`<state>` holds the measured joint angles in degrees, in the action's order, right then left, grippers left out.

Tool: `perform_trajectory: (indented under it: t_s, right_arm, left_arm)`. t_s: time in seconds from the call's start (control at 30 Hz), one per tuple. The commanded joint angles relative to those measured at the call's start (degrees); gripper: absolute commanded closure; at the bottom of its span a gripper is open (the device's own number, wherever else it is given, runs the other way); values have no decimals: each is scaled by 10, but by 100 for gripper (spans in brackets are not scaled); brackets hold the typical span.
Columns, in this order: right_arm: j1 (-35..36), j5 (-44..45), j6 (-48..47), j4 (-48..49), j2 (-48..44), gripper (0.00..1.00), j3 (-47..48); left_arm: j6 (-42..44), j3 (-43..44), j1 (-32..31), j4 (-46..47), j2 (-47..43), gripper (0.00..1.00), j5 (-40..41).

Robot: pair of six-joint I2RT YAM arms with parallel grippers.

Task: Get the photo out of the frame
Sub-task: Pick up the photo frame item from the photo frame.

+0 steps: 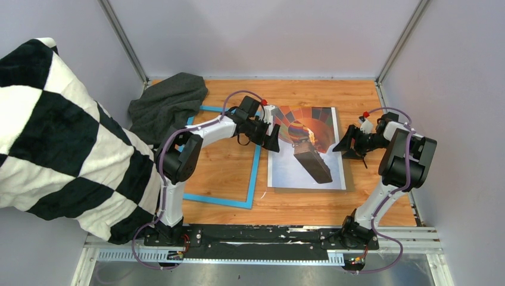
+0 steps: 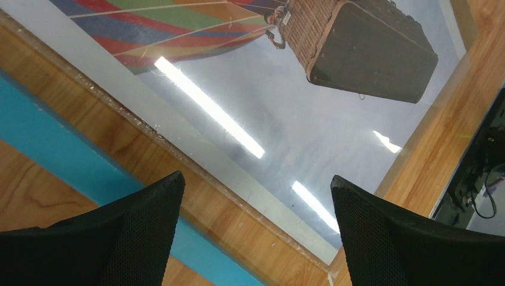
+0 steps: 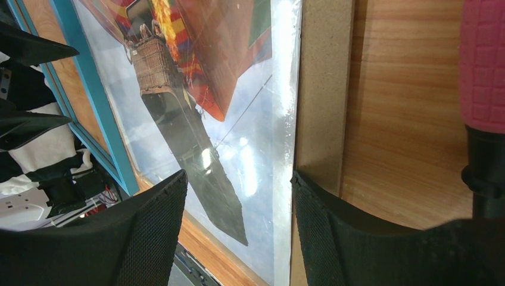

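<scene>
One photo (image 1: 290, 171); one frame (image 1: 218, 199); left tool (image 2: 256, 179) and right tool (image 3: 238, 174) both agape, holding nothing.

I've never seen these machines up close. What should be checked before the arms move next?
1. Photo out of the frame: ok. The photo lies on the table beside the empty blue frame, with a strip of wood between them.
2. Left gripper free: ok. It is open and empty, by the photo's left edge.
3. Right gripper free: ok. It is open and empty, at the photo's right edge.
4. Photo separated from the backing board: cannot tell. The brown board shows along the right edge.
5. Frame uncovered: not ok. A grey cloth lies on its far corner.
</scene>
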<state>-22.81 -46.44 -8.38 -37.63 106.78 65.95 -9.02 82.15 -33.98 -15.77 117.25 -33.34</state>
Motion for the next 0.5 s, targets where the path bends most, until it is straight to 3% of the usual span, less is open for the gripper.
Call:
perform_trajectory:
  t_s: [0.0,0.47]
  right_arm:
    - [-4,68,-6,7,27,32,-23]
    - [-5,65,-3,11,25,32,-24]
  left_arm:
    - [10,3,-2,-27,-25,7,55]
    - [16,34,-32,-52,20,7,92]
